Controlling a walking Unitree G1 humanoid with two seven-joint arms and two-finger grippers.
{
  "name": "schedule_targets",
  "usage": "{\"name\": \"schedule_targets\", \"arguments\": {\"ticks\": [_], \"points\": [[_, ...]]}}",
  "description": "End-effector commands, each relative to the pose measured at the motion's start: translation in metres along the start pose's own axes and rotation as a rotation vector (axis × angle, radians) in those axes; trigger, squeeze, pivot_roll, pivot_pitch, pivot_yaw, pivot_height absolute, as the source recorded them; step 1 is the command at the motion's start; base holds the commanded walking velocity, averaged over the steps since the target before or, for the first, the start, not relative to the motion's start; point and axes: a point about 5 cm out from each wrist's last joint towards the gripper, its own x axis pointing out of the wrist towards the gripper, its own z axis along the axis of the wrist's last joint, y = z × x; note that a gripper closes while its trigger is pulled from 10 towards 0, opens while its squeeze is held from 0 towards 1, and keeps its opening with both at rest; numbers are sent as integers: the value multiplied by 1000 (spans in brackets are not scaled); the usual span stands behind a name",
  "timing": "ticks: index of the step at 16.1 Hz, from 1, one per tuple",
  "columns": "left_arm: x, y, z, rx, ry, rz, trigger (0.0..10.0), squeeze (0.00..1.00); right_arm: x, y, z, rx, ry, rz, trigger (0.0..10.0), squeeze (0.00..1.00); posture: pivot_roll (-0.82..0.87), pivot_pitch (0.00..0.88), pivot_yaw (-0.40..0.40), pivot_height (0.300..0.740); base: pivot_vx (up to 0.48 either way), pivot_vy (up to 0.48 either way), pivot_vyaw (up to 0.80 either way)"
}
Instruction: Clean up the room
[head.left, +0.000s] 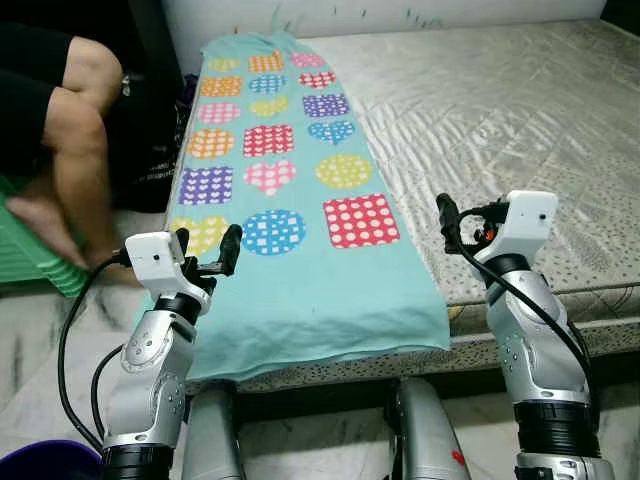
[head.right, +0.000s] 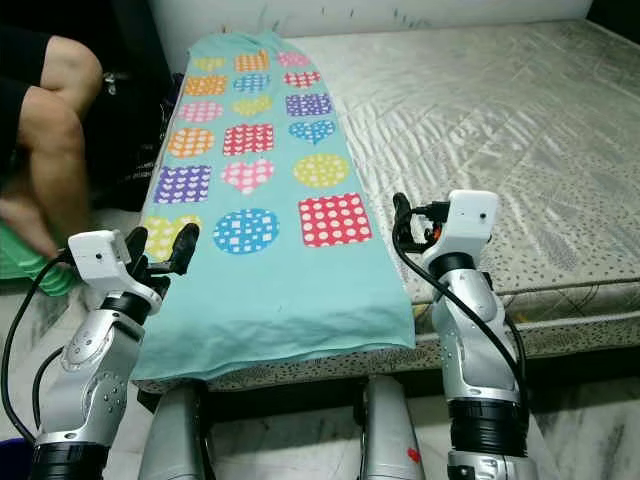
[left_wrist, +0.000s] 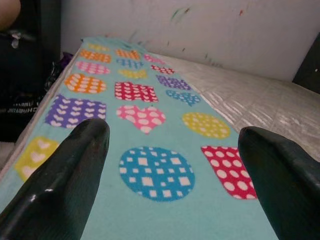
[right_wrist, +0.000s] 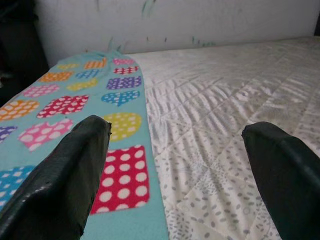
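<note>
Nearest the camera, both silver arms are being held raised at the foot edge of the mattress (head.left: 520, 120). The left gripper (head.left: 208, 250) is being held with its fingers spread apart and nothing between them, poised over the near left corner of the teal blanket (head.left: 300, 290); in the left wrist view the two black fingers (left_wrist: 60, 185) are being shown wide apart, with the blue dotted circle (left_wrist: 156, 172) lying just ahead of and between them. The right gripper (head.left: 447, 222) is being held just off the blanket's right edge, over bare mattress; in the right wrist view its fingers (right_wrist: 65, 185) are likewise being shown parted and empty, with the red dotted square (right_wrist: 122, 177) lying beside one finger and quilted mattress ahead of the other. The blanket is being seen laid flat as a long strip, its near hem hanging slightly over the mattress edge between the two grippers and its length running away from them toward the white wall (left_wrist: 200, 30). Rows of coloured dotted hearts, circles and squares are being shown along it. Out past the left gripper, beyond the blanket's left edge, a person's bent leg (head.left: 75, 150) is being seen, the foot resting on a green plastic item (head.left: 40, 265).
</note>
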Motion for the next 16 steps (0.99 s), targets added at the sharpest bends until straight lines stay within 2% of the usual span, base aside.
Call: {"name": "schedule_targets", "arguments": {"ticks": [1, 4, 6, 8, 9, 16], "points": [[-2, 5, -1, 13, 3, 14, 10000, 0, 3, 1, 5, 18, -28, -2, 10000, 0, -39, 0, 29, 553, 0, 0, 0], [-5, 6, -1, 15, 2, 19, 10000, 0, 3, 2, 3, 23, -27, -2, 10000, 0, -18, 0, 21, 572, 0, 0, 0], [-11, 12, 0, 41, 11, 55, 10000, 0, 3, 5, -2, 30, -14, 8, 10000, 0, -8, 0, 20, 595, 0, 0, 0], [-12, 15, 0, 17, -3, 87, 10000, 0, 1, 5, -4, 32, -10, 7, 10000, 0, -11, 0, 25, 614, 0, 0, 0], [-11, 15, 0, -1, -2, 98, 10000, 0, 0, 4, -6, 33, -9, 6, 10000, 0, -12, 0, 32, 624, 0, 0, 0], [1, 9, 4, 20, 6, 57, 10000, 0, -2, 3, -8, 39, -15, -30, 10000, 0, -24, 0, 50, 703, 0, 0, 0]]}}
